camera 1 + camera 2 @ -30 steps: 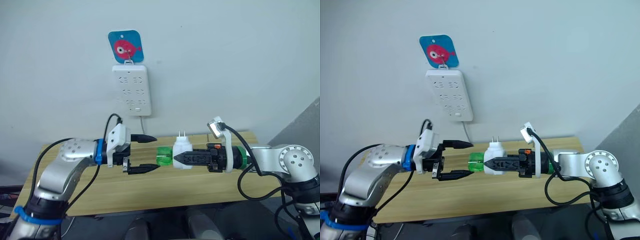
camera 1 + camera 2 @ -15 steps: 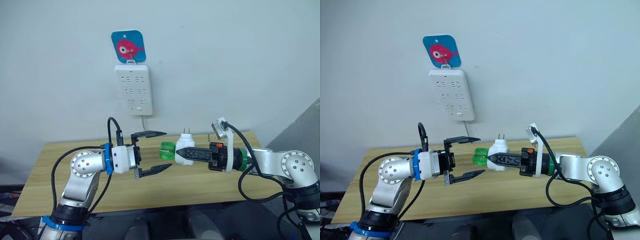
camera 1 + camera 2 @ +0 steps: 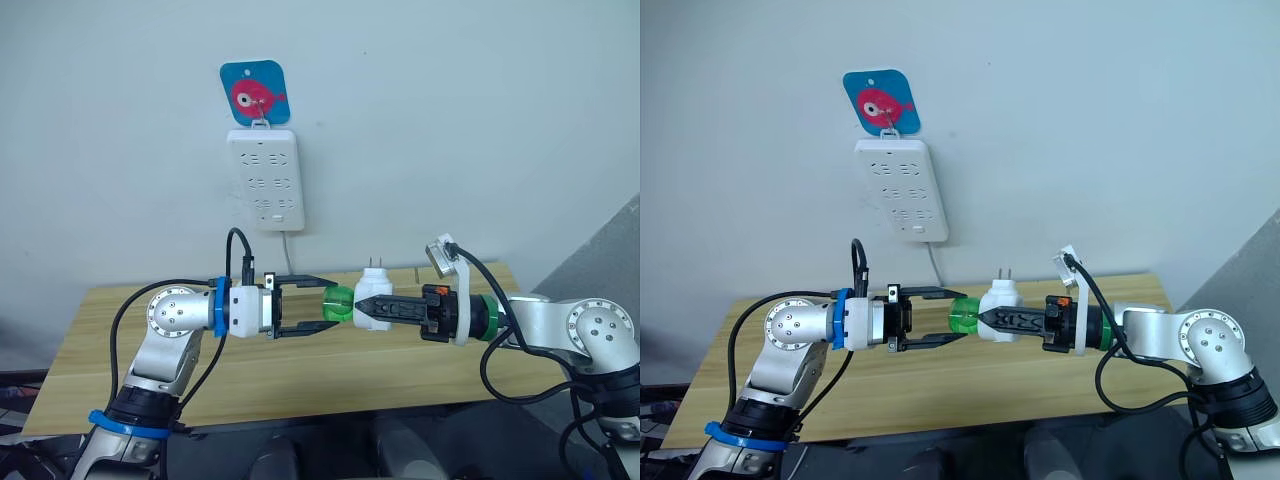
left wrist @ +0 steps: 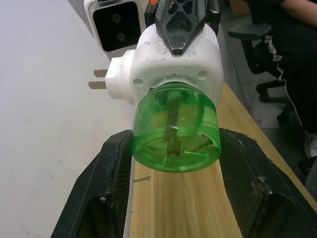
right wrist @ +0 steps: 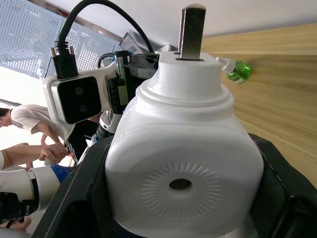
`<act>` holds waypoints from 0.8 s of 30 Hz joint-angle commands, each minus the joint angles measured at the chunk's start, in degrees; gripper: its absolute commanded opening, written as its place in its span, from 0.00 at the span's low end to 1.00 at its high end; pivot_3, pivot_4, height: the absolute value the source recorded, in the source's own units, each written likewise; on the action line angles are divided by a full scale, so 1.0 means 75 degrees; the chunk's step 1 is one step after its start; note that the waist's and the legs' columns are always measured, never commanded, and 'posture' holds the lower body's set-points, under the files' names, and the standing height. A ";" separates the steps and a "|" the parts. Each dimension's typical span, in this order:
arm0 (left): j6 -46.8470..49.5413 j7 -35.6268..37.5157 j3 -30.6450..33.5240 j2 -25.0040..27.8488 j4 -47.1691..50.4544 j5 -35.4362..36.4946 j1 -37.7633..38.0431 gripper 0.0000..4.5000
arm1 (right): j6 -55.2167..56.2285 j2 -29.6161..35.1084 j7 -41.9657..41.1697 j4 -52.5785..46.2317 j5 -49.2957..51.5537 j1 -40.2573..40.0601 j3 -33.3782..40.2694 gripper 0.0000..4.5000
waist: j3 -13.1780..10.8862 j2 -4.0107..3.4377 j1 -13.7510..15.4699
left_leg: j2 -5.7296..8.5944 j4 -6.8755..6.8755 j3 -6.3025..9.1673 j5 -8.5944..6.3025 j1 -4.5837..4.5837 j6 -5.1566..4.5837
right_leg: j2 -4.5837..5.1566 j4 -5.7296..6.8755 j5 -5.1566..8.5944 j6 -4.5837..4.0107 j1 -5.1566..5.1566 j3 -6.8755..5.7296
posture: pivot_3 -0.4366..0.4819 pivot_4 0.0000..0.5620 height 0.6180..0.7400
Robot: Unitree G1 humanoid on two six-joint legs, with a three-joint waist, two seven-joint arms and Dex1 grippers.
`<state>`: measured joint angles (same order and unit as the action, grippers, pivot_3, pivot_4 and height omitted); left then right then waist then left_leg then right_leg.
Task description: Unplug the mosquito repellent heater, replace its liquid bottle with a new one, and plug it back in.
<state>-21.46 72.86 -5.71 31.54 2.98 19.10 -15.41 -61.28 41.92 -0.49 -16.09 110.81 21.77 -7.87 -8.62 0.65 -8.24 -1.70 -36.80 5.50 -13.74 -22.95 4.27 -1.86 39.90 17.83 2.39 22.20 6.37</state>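
Both pincers on heater (image 3: 372, 303)

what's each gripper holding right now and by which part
The right gripper clamps the mosquito repellent heater by its white body. The left gripper straddles the green bottle, jaws closed, gripping it.

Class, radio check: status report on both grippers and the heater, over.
Right gripper shut on mosquito repellent heater, unplugged. Left gripper closed on green bottle. Nothing in the way.
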 commanded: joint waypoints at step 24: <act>0.9274 0.0861 -0.0589 0.2547 0.1064 0.3440 -0.1879 0.50 | -0.0806 0.0204 -0.2806 -0.1276 -0.2391 0.0910 0.0124 0.67 | -0.0018 0.0016 -0.0117 | -0.0003 0.0011 0.0027 0.0000 -0.0002 0.0000 | -0.0004 -0.0003 0.0004 -0.0004 0.0003 -0.0035 | 0.30 0.18 1.00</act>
<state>46.31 78.71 -10.43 49.10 12.26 45.29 -29.10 -66.93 42.98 -18.25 -23.50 92.79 28.03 -8.13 -8.76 0.77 -9.11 -1.72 -36.69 5.72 -13.74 -22.97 4.27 -1.88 39.88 17.88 2.34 22.23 6.09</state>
